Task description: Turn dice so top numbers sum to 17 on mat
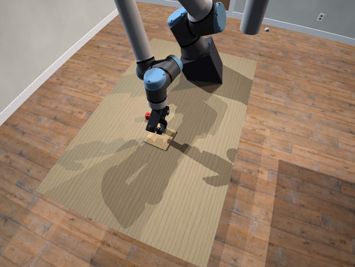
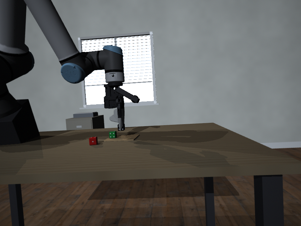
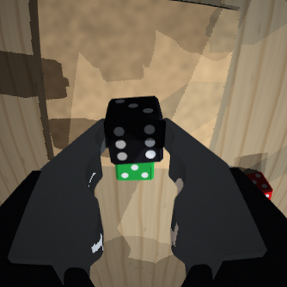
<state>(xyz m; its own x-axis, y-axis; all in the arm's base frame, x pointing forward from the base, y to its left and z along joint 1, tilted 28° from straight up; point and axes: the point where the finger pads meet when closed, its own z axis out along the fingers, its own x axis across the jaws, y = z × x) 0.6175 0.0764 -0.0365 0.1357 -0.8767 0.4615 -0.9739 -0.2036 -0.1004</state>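
My gripper (image 1: 159, 129) (image 2: 121, 126) (image 3: 134, 121) is shut on the black die (image 1: 158, 130) (image 2: 121, 129) (image 3: 134, 116). It holds the die in the air above the back part of the mat (image 1: 160, 142) (image 2: 129, 138) (image 3: 129, 43). In the wrist view the die shows three pips on its far face and six on its near one. The green die (image 2: 112, 134) (image 3: 135, 172) sits flat on the mat near its edge, partly hidden behind the black die in the wrist view. The red die (image 1: 147, 115) (image 2: 93, 140) (image 3: 259, 185) sits flat on the table, off the mat; one pip faces the exterior view.
The wooden table (image 1: 189, 212) (image 2: 121, 160) carries the mat and the arm's dark base (image 1: 202, 64) (image 2: 17, 123). The red die stands beyond the mat's edge, to the right in the wrist view. Arm shadows fall across the table and mat.
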